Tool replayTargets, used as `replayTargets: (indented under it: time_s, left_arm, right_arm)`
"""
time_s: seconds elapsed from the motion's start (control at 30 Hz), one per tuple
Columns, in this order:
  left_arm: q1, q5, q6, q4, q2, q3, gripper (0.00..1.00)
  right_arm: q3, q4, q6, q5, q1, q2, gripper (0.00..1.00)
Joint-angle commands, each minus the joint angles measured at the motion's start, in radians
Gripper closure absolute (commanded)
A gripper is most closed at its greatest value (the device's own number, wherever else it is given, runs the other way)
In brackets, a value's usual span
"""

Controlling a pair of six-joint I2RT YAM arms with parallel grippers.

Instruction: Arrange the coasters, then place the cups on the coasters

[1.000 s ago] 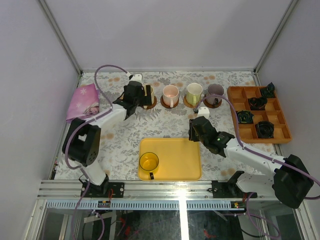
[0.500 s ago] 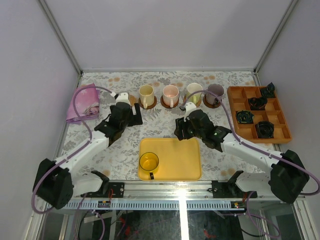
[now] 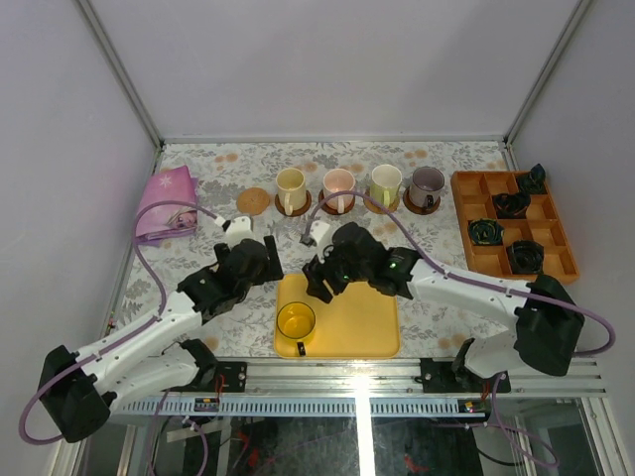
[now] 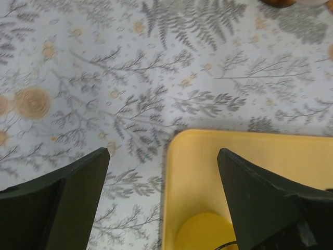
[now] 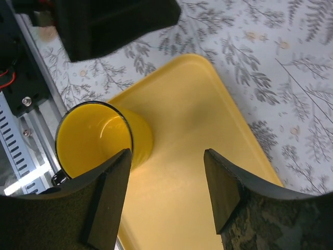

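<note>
The yellow cup (image 3: pixel 296 321) is standing upright on the near-left part of the yellow tray (image 3: pixel 362 317), handle pointing toward the near edge, while the right gripper (image 3: pixel 319 281) is hovering over the tray's far-left corner, jaws parted and nothing between them. From that gripper the cup is lying nearward and a touch left, off its line rather than between the fingers. The left gripper (image 3: pixel 260 263), also spread and empty, is hanging just off that corner, slightly farther from the cup, with the bare tan coaster (image 3: pixel 255 200) lying beyond it.
</note>
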Motion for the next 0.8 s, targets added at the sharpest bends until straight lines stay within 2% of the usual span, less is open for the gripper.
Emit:
replayTargets:
  time_s: [0.0,0.57,0.77]
  left_arm:
    - [-0.036,-0.163,-0.119,-0.157,0.014,0.039,0.15]
    - [-0.053,-0.209,-0.183,-0.146,-0.143,-0.026,0.09]
    - [-0.052,-0.213,-0.188,-0.142,-0.159,-0.037,0.09]
  right_arm:
    - [0.100,-0.061,-0.084,0.050,0.078,0.069,0.34]
    - [0.199,-0.064,-0.080,0.009,0.171,0.300,0.34]
    - [0.221,-0.043,-0.071,0.053,0.184,0.349,0.35]
